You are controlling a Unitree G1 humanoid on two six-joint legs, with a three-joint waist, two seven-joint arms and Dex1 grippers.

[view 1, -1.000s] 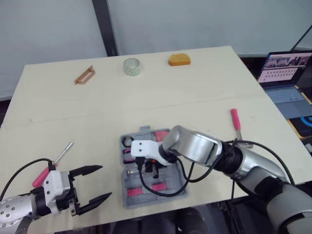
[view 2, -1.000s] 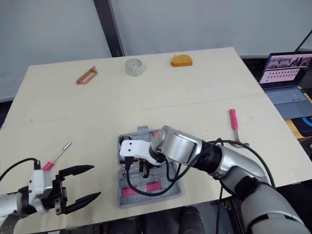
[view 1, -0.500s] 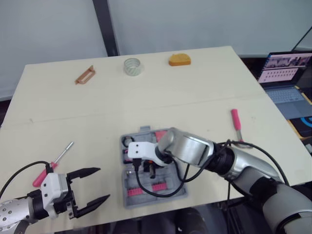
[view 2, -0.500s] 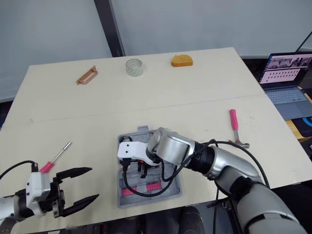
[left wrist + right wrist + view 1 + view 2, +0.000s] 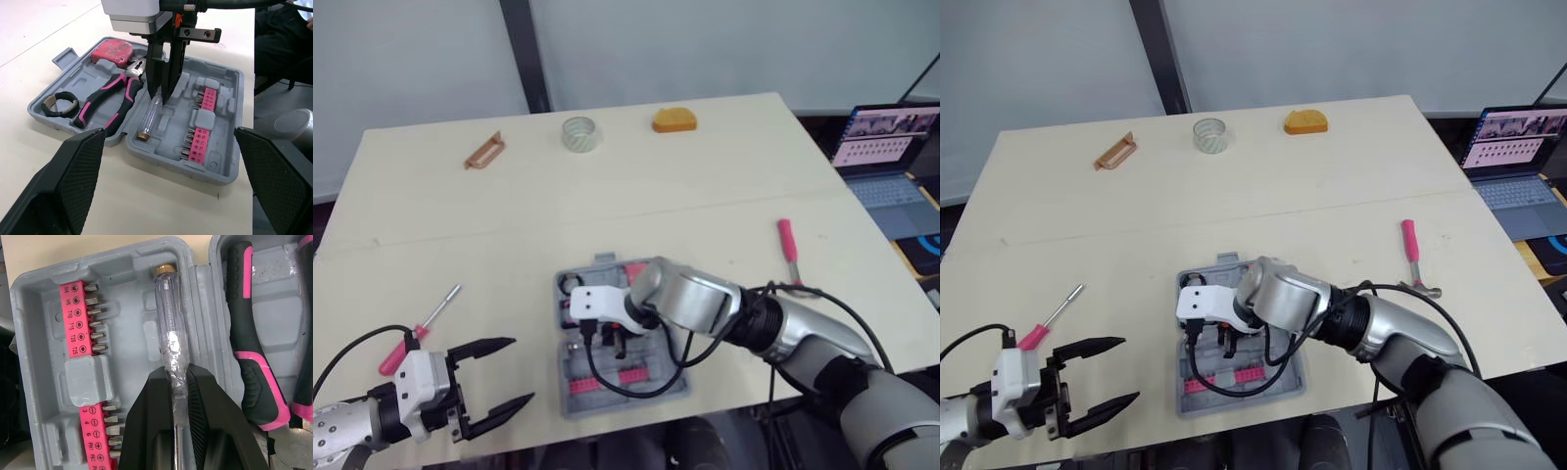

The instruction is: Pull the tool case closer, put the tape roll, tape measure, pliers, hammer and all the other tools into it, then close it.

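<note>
The grey tool case lies open near the table's front edge. In it are pink-handled pliers, a red tape measure, a small tape ring and pink bit strips. My right gripper reaches down into the case, shut on a clear-handled screwdriver that lies in its tray. My left gripper hovers open to the left of the case, holding nothing. A pink-handled screwdriver lies beside it. A pink-handled hammer lies to the right. A clear glass cup stands at the back.
An orange object and a brown handle-shaped tool lie near the table's far edge. A laptop sits off the table to the right. Bare tabletop spreads between the case and the far items.
My left gripper has barely moved, still open. My right gripper has shifted slightly left inside the case with the clear screwdriver.
</note>
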